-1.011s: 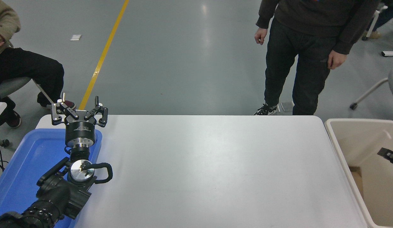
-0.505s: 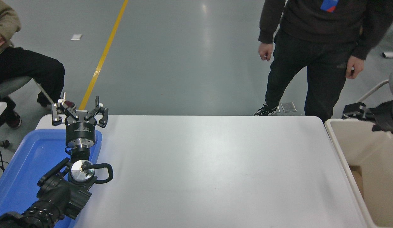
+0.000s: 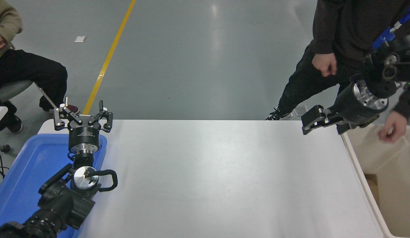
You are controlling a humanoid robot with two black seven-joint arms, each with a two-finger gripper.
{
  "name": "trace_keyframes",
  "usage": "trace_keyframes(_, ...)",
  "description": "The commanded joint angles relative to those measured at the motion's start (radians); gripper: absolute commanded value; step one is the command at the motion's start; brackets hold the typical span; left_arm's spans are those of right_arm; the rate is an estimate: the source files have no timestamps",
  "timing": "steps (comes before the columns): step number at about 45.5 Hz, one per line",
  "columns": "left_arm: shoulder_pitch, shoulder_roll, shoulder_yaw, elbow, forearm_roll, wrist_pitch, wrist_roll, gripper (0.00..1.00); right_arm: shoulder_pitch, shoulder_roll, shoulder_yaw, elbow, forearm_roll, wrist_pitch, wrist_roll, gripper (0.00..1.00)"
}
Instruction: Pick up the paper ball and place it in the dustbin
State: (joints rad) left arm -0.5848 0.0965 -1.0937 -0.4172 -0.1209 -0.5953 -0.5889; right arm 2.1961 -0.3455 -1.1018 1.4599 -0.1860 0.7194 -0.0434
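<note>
No paper ball shows in the head view. The beige dustbin (image 3: pixel 360 165) stands off the table's right edge, and a brown patch (image 3: pixel 373 186) shows deep inside it. My right gripper (image 3: pixel 325 125) hangs in the air over the table's far right corner, beside the dustbin's far rim. It points down, open and empty. My left gripper (image 3: pixel 82 114) is parked at the lower left over the blue tray, open and empty.
A shallow blue tray (image 3: pixel 29 165) lies at the table's left edge. A person in dark clothes stands at the far right, one hand (image 3: pixel 391 129) reaching down over the dustbin. Another person sits at the far left (image 3: pixel 23 69).
My right arm has risen out of the dustbin and swung left to the table's far right corner. The standing person has stepped right and reached a hand over the bin.
</note>
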Motion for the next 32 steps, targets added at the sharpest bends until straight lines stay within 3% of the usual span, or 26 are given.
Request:
trace_keyframes(1,0.000,0.000,0.000,0.000,0.000,0.000,0.000,0.99,0.116,0.164,-0.047,0.077,0.189,0.064,-0.001,1.00)
trace_keyframes(9,0.002,0.003,0.000,0.000,0.000,0.000,0.000,0.99,0.136,0.221,-0.102,0.094,0.194,0.051,-0.001,1.00)
trace_keyframes(32,0.003,0.005,0.000,0.000,0.001,0.000,0.000,0.99,0.137,0.214,-0.207,0.094,0.183,0.038,-0.001,1.00)
